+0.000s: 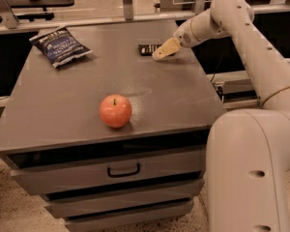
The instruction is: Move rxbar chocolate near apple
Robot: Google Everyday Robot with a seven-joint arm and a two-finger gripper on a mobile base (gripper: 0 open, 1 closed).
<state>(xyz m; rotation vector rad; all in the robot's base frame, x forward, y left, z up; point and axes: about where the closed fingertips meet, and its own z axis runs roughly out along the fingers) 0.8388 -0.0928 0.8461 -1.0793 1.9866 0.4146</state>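
Note:
The rxbar chocolate (147,49), a small flat dark bar, lies near the back right of the grey cabinet top (77,105). My gripper (163,51) hovers right at its right end, partly covering it, with its tan tips pointing down and left. The apple (115,111), round and red-orange with a dark stem, sits near the front middle of the top, well apart from the bar.
A crinkled blue chip bag (60,46) lies at the back left. My arm (261,52) reaches in from the right, its bulky base (251,178) by the cabinet's right side. Drawers (116,170) are below the top. A rail (87,21) runs behind.

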